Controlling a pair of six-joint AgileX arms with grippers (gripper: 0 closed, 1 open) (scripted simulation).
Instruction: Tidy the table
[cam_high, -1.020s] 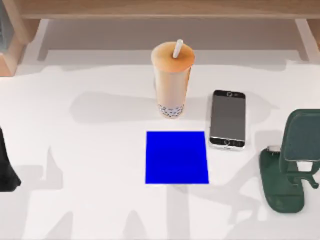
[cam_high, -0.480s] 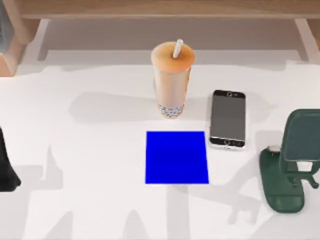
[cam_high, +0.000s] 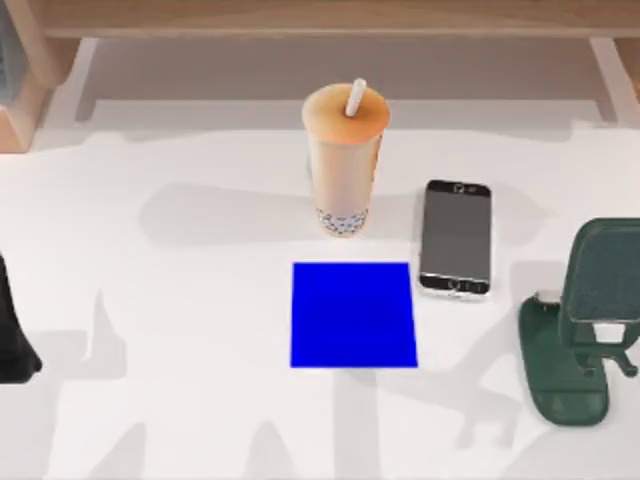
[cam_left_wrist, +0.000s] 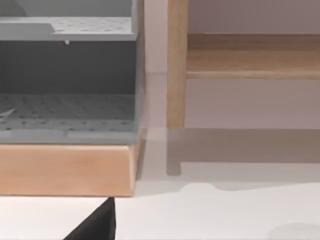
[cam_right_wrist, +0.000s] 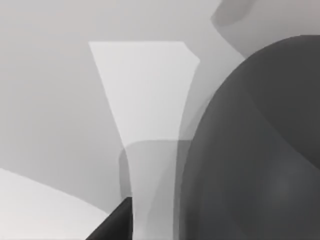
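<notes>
Nothing is being held yet; claw states cannot be told. Phone (cam_high: 455, 238) is lying beside the blue mat (cam_high: 353, 315) (stand (cam_high: 580, 325) nearby): grip its long edges squarely.

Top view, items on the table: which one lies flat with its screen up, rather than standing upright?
The phone, lying flat on the table right of the blue mat. The bubble tea cup and the green phone stand both stand upright.
</notes>
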